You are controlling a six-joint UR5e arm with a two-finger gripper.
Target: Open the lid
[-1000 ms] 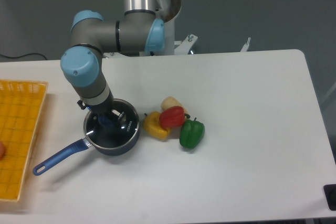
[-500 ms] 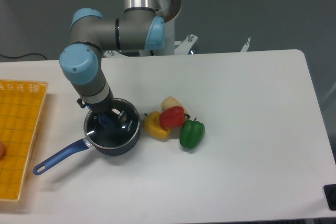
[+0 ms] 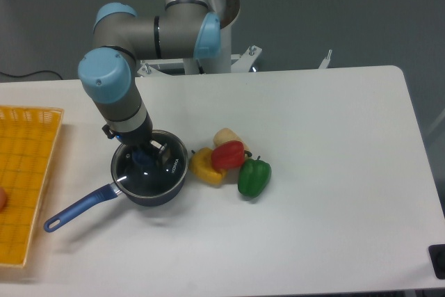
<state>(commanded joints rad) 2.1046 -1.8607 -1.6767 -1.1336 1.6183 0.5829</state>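
Bends down from the top of the frame, elbow at upper left, wrist pointing straight down. Pincer (image 3: 147,156) pinching the blue knob of the lid (image 3: 150,167), left of middle, over the saucepan (image 3: 142,187) on the tabletop (image 3: 313,172). Lid looks slightly raised and shifted right compared with before.

Lid (image 3: 149,170) just rising off saucepan (image 3: 111,191), peppers (image 3: 229,167) right, basket (image 3: 24,179) left.

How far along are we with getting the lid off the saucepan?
Approach done: the pincer is down at the blue knob of the lid. In hand: the lift; the pincer has closed on the knob. Left: the lid is just rising off the saucepan and needs carrying clear and setting down.
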